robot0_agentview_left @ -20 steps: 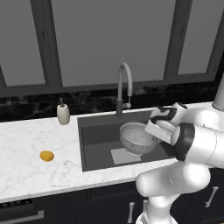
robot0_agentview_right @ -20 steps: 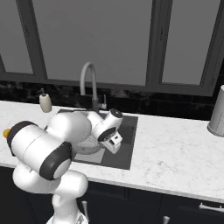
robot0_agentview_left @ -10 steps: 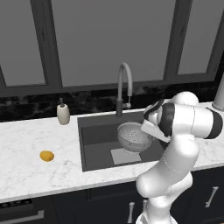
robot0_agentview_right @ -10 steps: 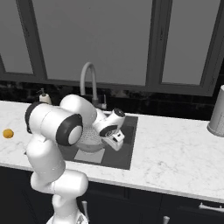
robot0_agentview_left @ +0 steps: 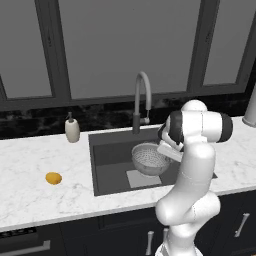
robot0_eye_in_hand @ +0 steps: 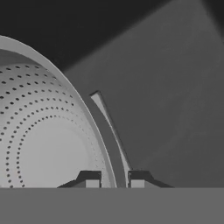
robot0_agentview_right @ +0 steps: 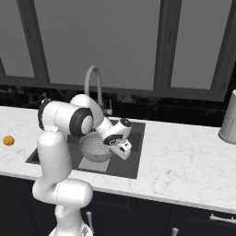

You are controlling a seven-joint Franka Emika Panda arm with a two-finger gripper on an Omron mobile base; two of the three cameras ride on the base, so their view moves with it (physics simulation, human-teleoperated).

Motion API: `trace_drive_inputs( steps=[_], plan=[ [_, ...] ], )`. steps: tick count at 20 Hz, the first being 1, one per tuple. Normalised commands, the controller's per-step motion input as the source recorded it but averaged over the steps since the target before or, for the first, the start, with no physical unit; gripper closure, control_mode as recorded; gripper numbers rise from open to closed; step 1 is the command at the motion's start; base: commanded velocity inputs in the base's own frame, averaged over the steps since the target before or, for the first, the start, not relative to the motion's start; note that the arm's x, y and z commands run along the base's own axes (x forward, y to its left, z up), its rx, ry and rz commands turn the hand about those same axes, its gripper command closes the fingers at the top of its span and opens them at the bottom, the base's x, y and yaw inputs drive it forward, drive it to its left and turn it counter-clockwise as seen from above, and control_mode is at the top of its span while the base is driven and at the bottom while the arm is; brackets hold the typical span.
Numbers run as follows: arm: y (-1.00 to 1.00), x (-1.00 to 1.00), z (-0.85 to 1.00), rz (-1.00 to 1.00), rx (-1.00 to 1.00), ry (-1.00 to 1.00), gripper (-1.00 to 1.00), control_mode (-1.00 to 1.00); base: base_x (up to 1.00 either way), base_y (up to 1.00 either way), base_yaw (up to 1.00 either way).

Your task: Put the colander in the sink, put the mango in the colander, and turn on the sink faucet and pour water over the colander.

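- The gripper (robot0_eye_in_hand: 112, 180) pinches the rim of the colander (robot0_agentview_left: 150, 159): in the hand view one finger tip is inside the bowl and the other outside, with the thin metal edge between them.
- The colander is inside the sink (robot0_agentview_left: 107, 150), over the lighter square on the floor of the basin. I cannot tell if its bottom touches the floor or hangs a little above it.
- The mango (robot0_agentview_left: 53, 178) lies on the white counter (robot0_agentview_left: 35, 195), to the left of the sink and well apart from it. It is not yet in the colander.
- At the far edge of the sink stands the sink faucet (robot0_agentview_left: 141, 102); its spout arches toward the near side, over the basin. No water is visible.
- A cream soap bottle (robot0_agentview_left: 72, 130) stands at the far left of the sink, near the wall.
- Risk: if the jaws let go while the bowl is not flat on the floor, it may tip or roll to the side, and then the spout would not be over it.
- Risk: the grip is only on a thin rim, so the bowl can turn in the fingers if the arm moves fast.
- Risk: when the arm lifts out, the wrist passes near the faucet stem and its lever; a touch there could start the water too early.
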Motion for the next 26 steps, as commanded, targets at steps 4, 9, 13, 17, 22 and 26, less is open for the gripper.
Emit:
trace_drive_inputs(
  steps=[4, 9, 13, 17, 22, 26],
  plan=[
    [0.04, 0.39, -0.27, 0.0, -0.04, 0.0, 1.0, -1.0, 0.0, 0.0, 0.0],
    [0.07, 0.09, -0.28, 0.0, -0.04, 0.0, 1.0, -1.0, 0.0, 0.0, 0.0],
    [0.18, 0.04, -0.17, -0.02, -0.02, -0.01, 1.0, -1.0, 0.0, 0.0, 0.0],
    [0.2, 0.0, -0.09, -0.05, 0.0, -0.01, 1.0, -1.0, 0.0, 0.0, 0.0],
    [0.21, -0.04, -0.07, -0.07, -0.01, -0.05, 1.0, -1.0, 0.0, 0.0, 0.0],
    [0.27, -0.14, -0.08, -0.07, -0.04, -0.06, 1.0, -1.0, 0.0, 0.0, 0.0]
  ],
)
